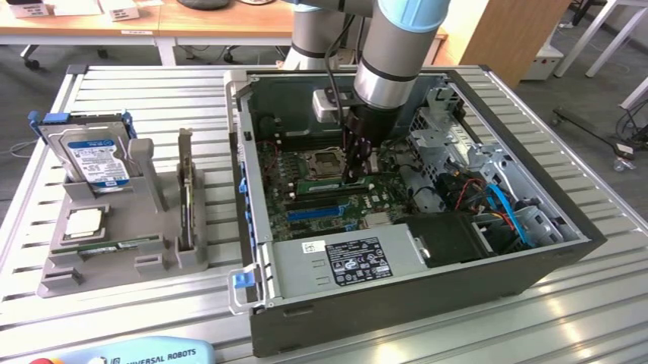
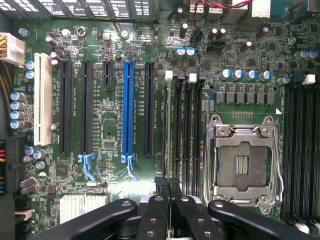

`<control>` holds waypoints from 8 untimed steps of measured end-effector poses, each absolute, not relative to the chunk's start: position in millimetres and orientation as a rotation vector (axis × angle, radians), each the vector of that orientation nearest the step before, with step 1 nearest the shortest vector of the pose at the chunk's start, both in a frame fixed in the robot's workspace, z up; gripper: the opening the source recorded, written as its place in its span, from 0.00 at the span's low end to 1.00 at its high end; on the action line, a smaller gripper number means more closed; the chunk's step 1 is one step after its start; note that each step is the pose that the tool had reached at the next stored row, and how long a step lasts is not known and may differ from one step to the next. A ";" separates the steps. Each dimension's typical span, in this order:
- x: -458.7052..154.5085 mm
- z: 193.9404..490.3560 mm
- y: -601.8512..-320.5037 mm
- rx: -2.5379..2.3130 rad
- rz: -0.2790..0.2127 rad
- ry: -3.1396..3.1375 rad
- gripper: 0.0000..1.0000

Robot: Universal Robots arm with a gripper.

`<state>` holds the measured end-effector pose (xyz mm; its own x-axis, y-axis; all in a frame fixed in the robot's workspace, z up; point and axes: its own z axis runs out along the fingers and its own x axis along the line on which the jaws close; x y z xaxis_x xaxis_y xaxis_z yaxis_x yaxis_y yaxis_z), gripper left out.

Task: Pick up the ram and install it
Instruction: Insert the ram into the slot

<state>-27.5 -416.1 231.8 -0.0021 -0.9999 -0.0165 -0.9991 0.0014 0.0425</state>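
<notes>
The ram (image 2: pixel 168 130) is a thin green stick standing on edge in the memory slot nearest the long black card slots, beside the empty processor socket (image 2: pixel 242 160). A white latch sits at its far end. My gripper (image 2: pixel 168 186) is shut, its two black fingertips (image 2: pixel 161 190) closed on the stick, which shows between them. In the exterior view the gripper (image 1: pixel 354 179) reaches straight down into the open computer case, to the green ram (image 1: pixel 322 185) on the motherboard.
The case walls (image 1: pixel 405 303), a drive cage and cables on the exterior view's right hem in the arm. A grey holder (image 1: pixel 102 265) on the exterior view's left carries a hard drive (image 1: pixel 96 155), a silver chip (image 1: pixel 83 221), a green strip and an upright card (image 1: pixel 185 197).
</notes>
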 end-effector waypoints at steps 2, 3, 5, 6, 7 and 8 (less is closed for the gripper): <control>-27.5 231.8 -416.1 2.208 -0.065 -2.208 0.12; -27.5 231.8 -416.1 2.208 -0.065 -2.208 0.12; -27.5 231.7 -416.1 2.208 -0.065 -2.208 0.12; -27.5 231.5 -416.0 2.208 -0.065 -2.208 0.12; -27.5 231.2 -416.0 2.208 -0.065 -2.208 0.12; -27.5 231.0 -416.1 2.208 -0.065 -2.208 0.12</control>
<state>-27.5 -416.1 231.0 -0.0005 -0.9999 -0.0166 -0.9991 -0.0002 0.0425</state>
